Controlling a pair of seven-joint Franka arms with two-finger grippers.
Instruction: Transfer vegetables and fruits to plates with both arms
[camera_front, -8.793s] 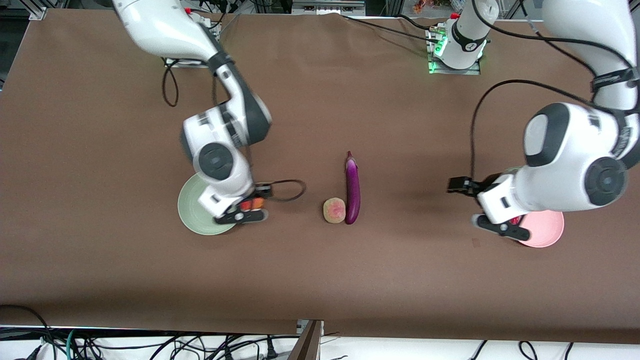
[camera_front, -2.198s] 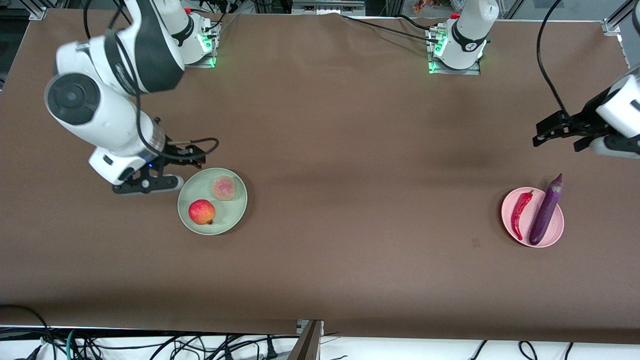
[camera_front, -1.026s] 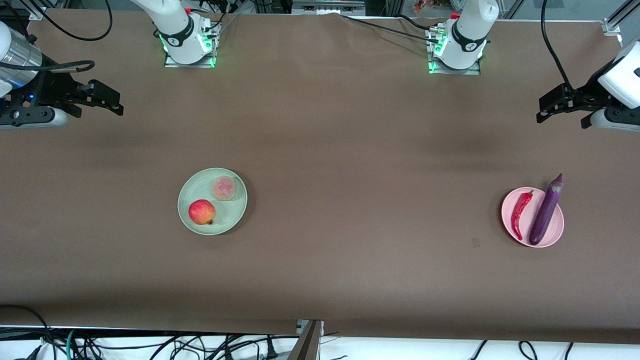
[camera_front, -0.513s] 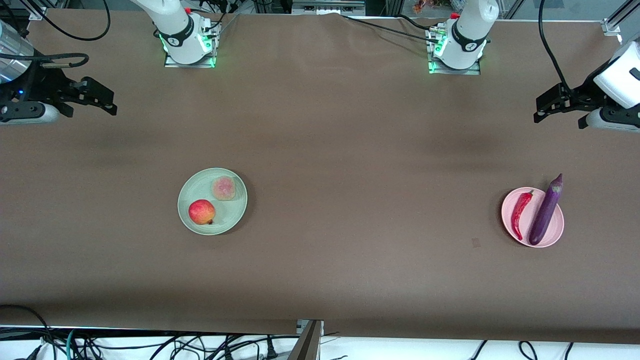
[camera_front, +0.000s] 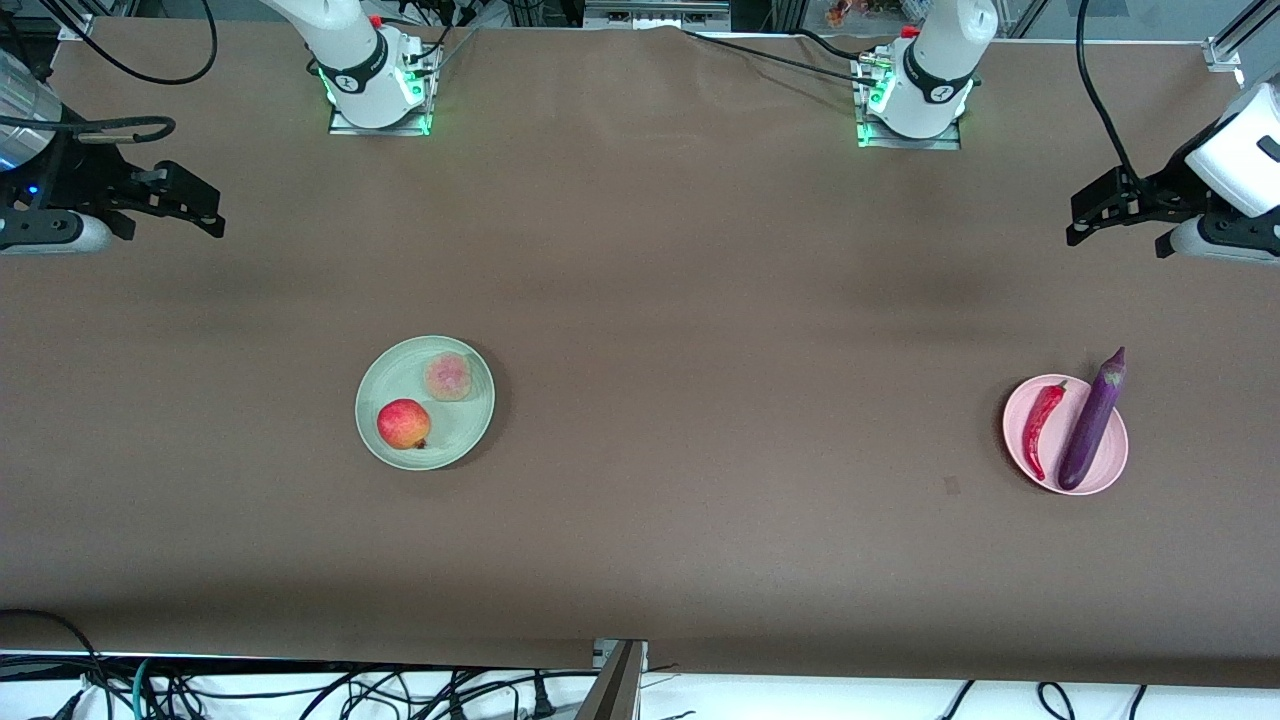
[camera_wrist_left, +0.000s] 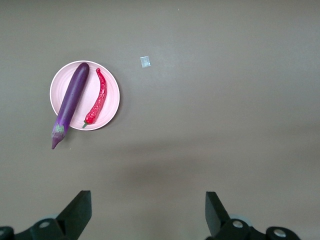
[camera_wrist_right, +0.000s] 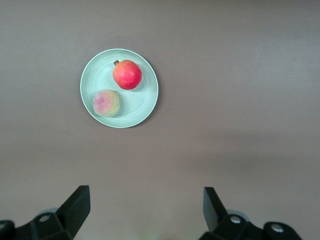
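The red-and-yellow apple-like fruit (camera_front: 403, 424) and the duller pink-blushed fruit (camera_front: 448, 377) lie on the mint green plate (camera_front: 462, 425). The red chili (camera_front: 1040, 428) and the purple eggplant (camera_front: 1092, 420) lie on the pink plate (camera_front: 1113, 452), and the eggplant's stem end overhangs the rim. My right gripper (camera_front: 205, 205) is open and empty, high over bare table at the right arm's end. My left gripper (camera_front: 1078, 218) is open and empty, high over bare table at the left arm's end. The left wrist view shows the eggplant (camera_wrist_left: 70, 105), the chili (camera_wrist_left: 97, 100) and my left gripper (camera_wrist_left: 148, 210). The right wrist view shows both fruits and my right gripper (camera_wrist_right: 146, 207).
The brown table cover (camera_front: 700, 300) spans the view. A small pale tag (camera_front: 951, 485) lies beside the pink plate, toward the table's middle. The arm bases (camera_front: 375, 85) stand along the edge farthest from the front camera. Cables hang below the nearest edge.
Since the earliest frame the duller fruit and eggplant went from the table's middle onto the plates. Both arms have drawn back to the table's ends. In the last half second they barely move.
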